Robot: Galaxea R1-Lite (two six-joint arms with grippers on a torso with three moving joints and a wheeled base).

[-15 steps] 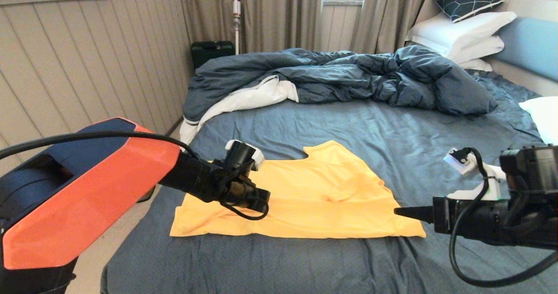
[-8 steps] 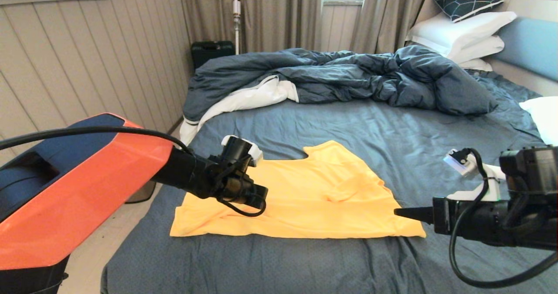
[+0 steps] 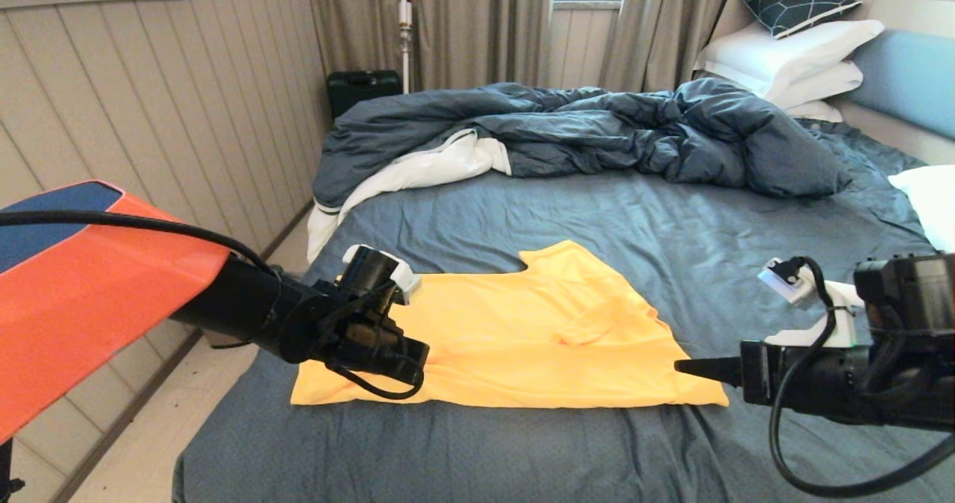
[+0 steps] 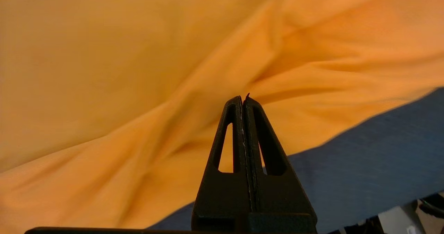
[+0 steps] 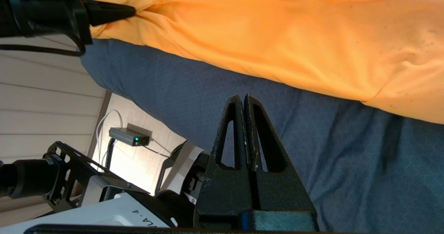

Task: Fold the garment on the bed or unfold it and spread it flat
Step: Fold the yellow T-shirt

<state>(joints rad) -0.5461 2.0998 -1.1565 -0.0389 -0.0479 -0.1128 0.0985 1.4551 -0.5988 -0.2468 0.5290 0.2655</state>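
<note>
Now the left gripper [image 3: 429, 354] has slid back toward the bed's [image 3: 671, 219] left edge, away from the shirt's middle. Its jaws are shut tight with no cloth between them, tips on a wrinkle. The shirt [image 3: 522, 331] lies folded near the front of the bed. The right gripper [image 3: 683, 365], shut too, points at the shirt's right corner. If the left one drags its tips along, the fold could bunch up or slip open.

Yellow garment [image 3: 522, 339] folded, creased, lying flat on near part of blue-grey bed [image 3: 634, 212]
</note>
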